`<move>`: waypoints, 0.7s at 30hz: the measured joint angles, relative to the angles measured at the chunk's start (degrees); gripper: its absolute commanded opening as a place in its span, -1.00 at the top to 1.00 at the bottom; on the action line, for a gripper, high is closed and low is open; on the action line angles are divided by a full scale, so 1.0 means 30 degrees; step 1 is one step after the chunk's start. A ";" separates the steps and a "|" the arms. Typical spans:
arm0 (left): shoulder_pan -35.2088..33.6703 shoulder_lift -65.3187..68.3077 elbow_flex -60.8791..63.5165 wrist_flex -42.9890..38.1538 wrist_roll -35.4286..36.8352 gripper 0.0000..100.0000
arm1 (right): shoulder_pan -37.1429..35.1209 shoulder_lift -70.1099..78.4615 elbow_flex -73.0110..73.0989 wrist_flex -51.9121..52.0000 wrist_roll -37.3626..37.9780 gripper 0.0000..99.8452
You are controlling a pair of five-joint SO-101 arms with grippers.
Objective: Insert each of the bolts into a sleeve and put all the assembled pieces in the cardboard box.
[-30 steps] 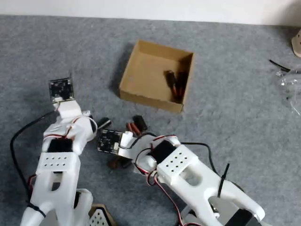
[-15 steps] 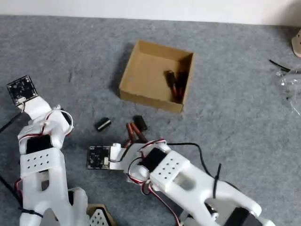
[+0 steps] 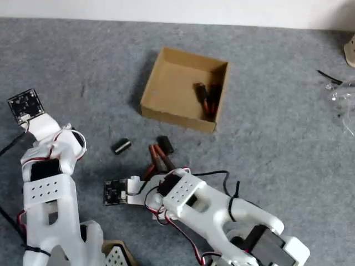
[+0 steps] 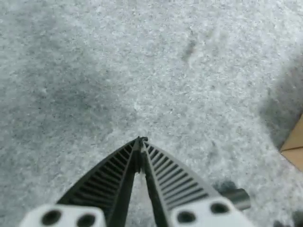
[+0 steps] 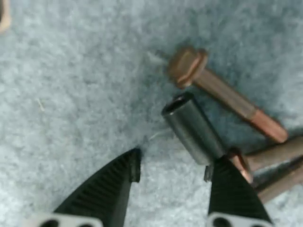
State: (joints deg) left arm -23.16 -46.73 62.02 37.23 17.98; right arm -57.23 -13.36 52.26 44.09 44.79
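Right gripper (image 5: 174,168) partly open. Sleeve (image 5: 193,127) just ahead, lying slantwise, nearer one finger. Left gripper (image 4: 140,142) pressed together, farther off.

Soft, even light lies over the grey bench (image 3: 277,138). The cardboard box (image 3: 177,116) throws a faint dark shadow on its left side, so the light comes from the right. The sleeve (image 5: 194,128) shines a little.

pieces (image 3: 205,100) in the cardboard box (image 3: 176,117); sleeve (image 3: 121,147) and bolts (image 3: 159,158) on the table (image 3: 277,144) in front
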 measured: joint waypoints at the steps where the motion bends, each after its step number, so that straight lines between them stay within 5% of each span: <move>1: 0.0000 0.0000 0.0000 0.0000 0.0000 0.99 | 0.0000 0.0000 0.0000 0.0000 0.0000 0.59; 21: 0.0000 0.0000 0.0000 0.0000 0.0000 0.99 | -0.0059 0.0059 -0.2051 -0.0557 0.0205 0.58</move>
State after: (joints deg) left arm -23.16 -46.73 62.02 37.23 17.98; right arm -57.41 -13.19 46.11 42.42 45.41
